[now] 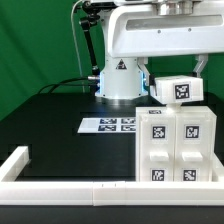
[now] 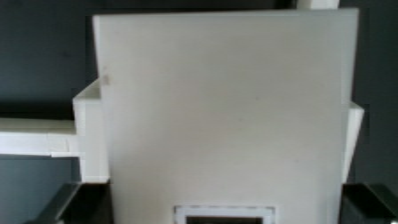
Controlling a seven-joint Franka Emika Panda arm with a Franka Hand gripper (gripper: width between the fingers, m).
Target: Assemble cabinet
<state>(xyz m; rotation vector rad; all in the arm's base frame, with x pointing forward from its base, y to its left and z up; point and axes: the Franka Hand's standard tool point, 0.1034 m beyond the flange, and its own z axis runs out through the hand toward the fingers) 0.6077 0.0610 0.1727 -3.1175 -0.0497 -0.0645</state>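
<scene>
The white cabinet body (image 1: 176, 148) stands at the exterior view's right, near the front rail, with several black-and-white tags on its front. My gripper (image 1: 178, 84) is right above it, shut on a white tagged cabinet block (image 1: 180, 90) that sits at or just over the body's top. In the wrist view this white block (image 2: 214, 110) fills most of the picture. A tag on it is partly cut off at the picture's edge. My dark fingers (image 2: 39, 195) stand on both sides of it, around the white block. Whether the block touches the body is hidden.
The marker board (image 1: 109, 125) lies flat on the black table, to the exterior view's left of the cabinet. A long white border rail (image 1: 70, 187) runs along the front and turns up at the left corner. The robot base (image 1: 118, 78) stands behind.
</scene>
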